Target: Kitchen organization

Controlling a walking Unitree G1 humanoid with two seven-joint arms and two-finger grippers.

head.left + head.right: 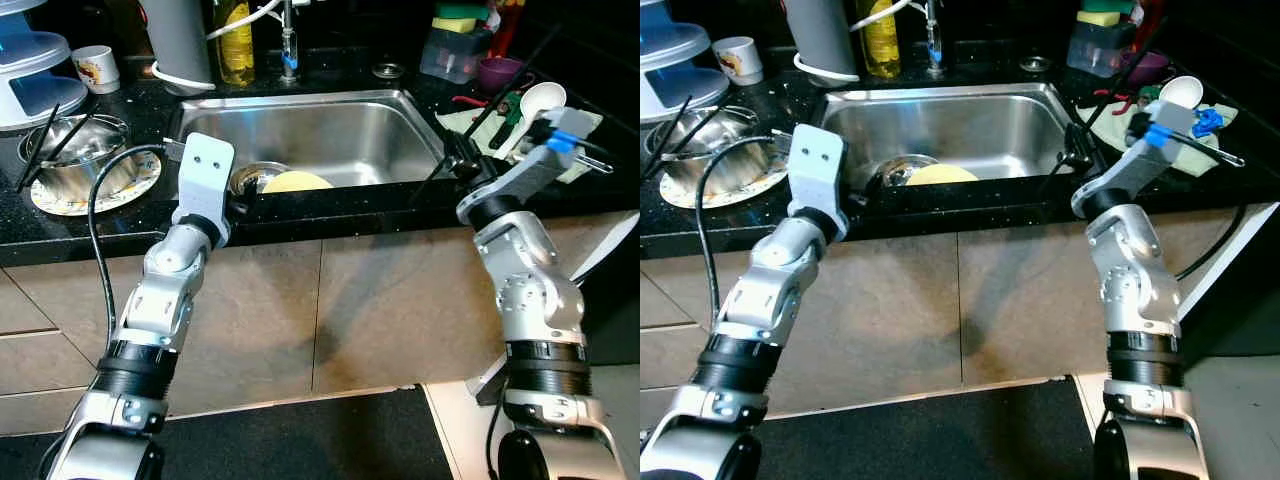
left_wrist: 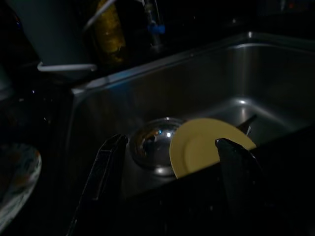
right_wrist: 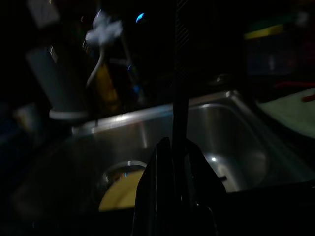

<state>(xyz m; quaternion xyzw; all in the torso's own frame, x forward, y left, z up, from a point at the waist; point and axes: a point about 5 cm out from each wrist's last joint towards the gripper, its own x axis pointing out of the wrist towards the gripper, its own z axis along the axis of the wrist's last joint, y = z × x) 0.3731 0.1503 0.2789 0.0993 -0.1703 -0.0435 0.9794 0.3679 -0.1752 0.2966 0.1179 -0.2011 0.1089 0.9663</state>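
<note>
Early on: left gripper (image 2: 170, 162) spread over the sink (image 1: 300, 130) above an unlifted yellow plate (image 2: 206, 145); right gripper (image 3: 177, 162) pinching a black stick (image 3: 181, 73).

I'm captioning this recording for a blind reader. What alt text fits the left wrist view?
A dim look between the left gripper's two open black fingers into a steel sink, where a yellow plate leans beside a shiny metal bowl. A yellow bottle and a grey container stand on the dark counter behind the sink.
</note>
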